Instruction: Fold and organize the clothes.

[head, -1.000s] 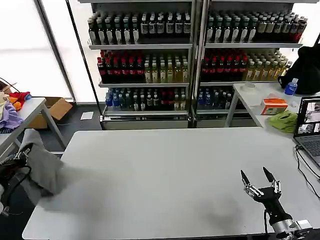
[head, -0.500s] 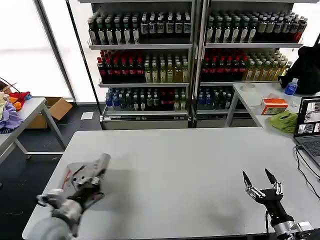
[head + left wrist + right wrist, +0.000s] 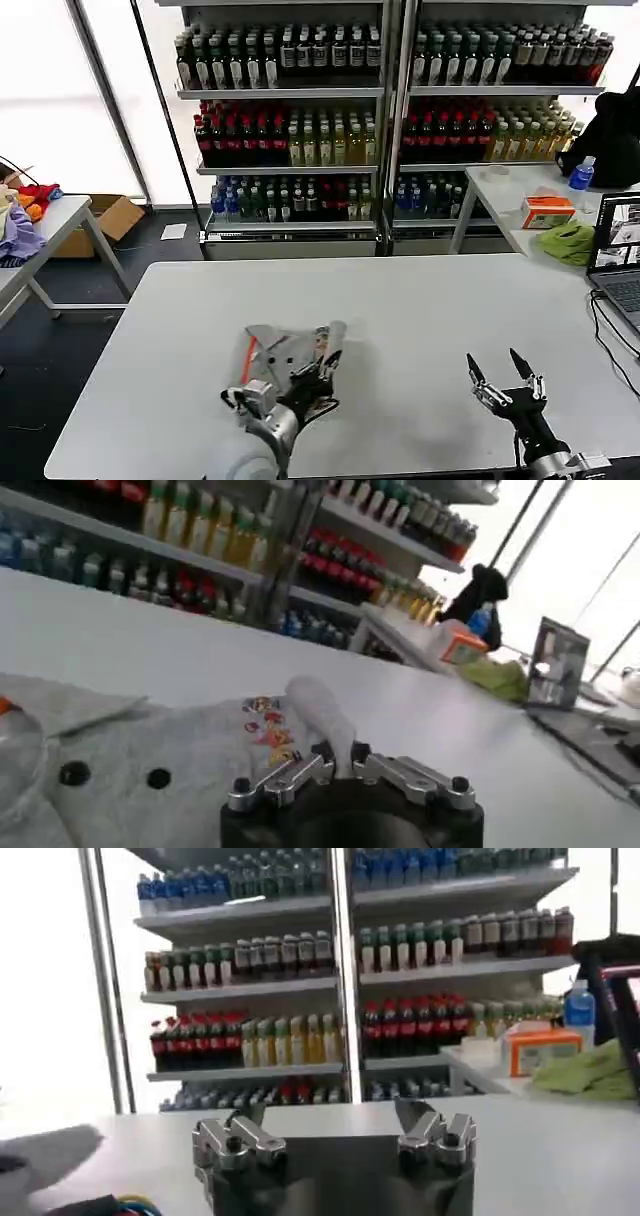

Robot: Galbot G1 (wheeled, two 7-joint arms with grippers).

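Grey shirt (image 3: pixel 285 350): held in the closed jaws of the left gripper (image 3: pixel 322 372), above the near-left part of the white table (image 3: pixel 400 300). In the left wrist view the jaws are pinched narrow on a raised fold of the grey shirt (image 3: pixel 150 755). The multicoloured chest print (image 3: pixel 268 730) lies just beside that fold. Two dark buttons (image 3: pixel 72 773) sit on the fabric farther from the jaws, and an orange-red edge of collar lining shows at the garment's far side. In the head view the shirt is bunched around the left gripper, with an orange-red strip on the side nearer the table's left edge.

Right gripper (image 3: pixel 505 368): positioned over the near-right part of the table, well apart from the shirt. Its jaws stand wide apart and hold nothing; the right wrist view shows the right gripper (image 3: pixel 330 1118) with both fingers spread and clear space between them.

Surroundings: a laptop (image 3: pixel 618 262) rests at the table's right edge. Behind the table stand shelving units (image 3: pixel 390 110) stocked with rows of bottles. A side table (image 3: pixel 520 195) to the right carries a lime-green cloth (image 3: pixel 567 242), an orange box (image 3: pixel 548 212) and a blue-capped bottle (image 3: pixel 581 175). A second side table at the far left holds a lilac-purple cloth (image 3: pixel 18 232).
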